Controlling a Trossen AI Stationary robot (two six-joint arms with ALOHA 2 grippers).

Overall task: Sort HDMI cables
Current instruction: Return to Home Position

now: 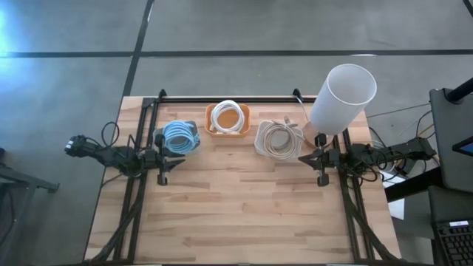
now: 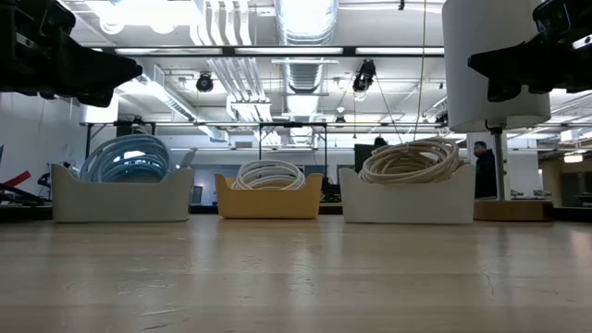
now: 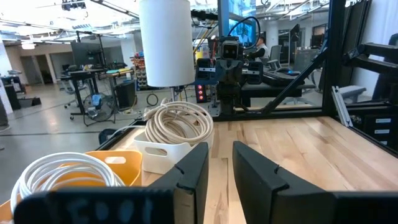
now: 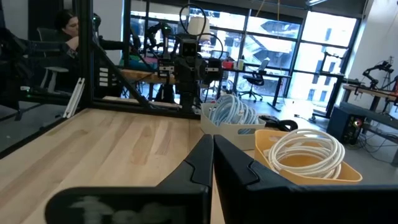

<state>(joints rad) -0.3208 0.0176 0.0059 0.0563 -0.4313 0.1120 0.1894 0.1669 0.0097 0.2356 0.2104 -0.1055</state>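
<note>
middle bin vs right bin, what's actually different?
Colour: the middle bin is orange-yellow, the right bin is white. Contents: the middle bin holds white coiled cables, the right bin holds beige coiled cables. Fill: the right bin's coils rise higher above its rim than the middle bin's do. Shared: both are upright, open-topped, and stand in the same row.

- No text, label, brand, number or sign can be read in any of the four views.
- Left wrist view: pale marks [image 3: 93, 202] run across the dark body of the left end effector [image 3: 219, 149], too blurred to read.
- Right wrist view: a pale smear [image 4: 134, 204] lies on the dark body of the right end effector [image 4: 212, 142], equally unreadable.
</note>
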